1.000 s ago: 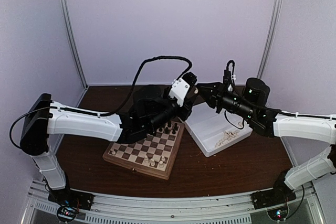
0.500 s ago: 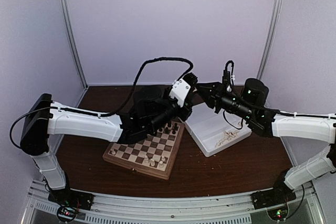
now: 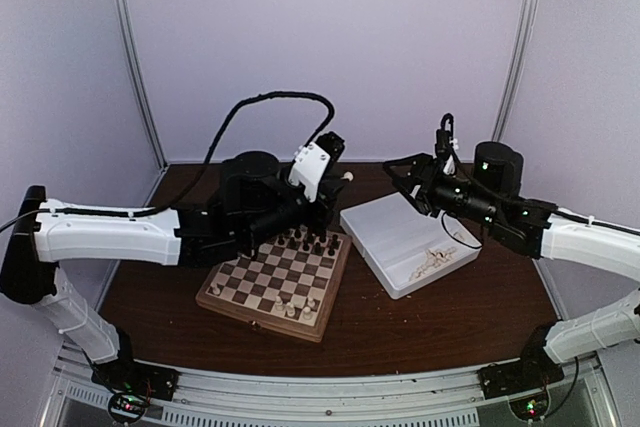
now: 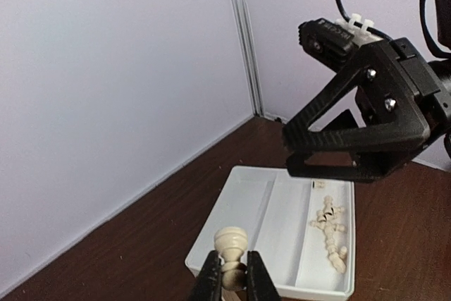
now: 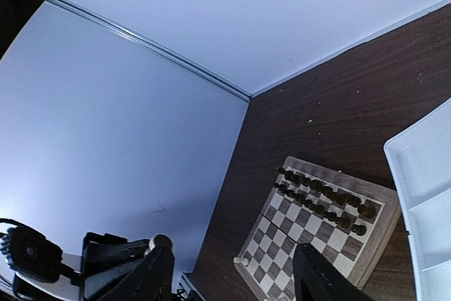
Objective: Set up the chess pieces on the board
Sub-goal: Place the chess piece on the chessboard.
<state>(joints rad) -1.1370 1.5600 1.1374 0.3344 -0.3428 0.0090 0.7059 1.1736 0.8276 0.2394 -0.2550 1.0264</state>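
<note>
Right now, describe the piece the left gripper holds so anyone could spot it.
Find the white tray. Beside it, raised off the table, the left gripper is shut on one upright round-headed cream piece. The tray's cream pieces lie loose, ungripped.

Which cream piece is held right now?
The cream piece pinched in the left end effector; others lie in the white tray or stand on the board.
</note>
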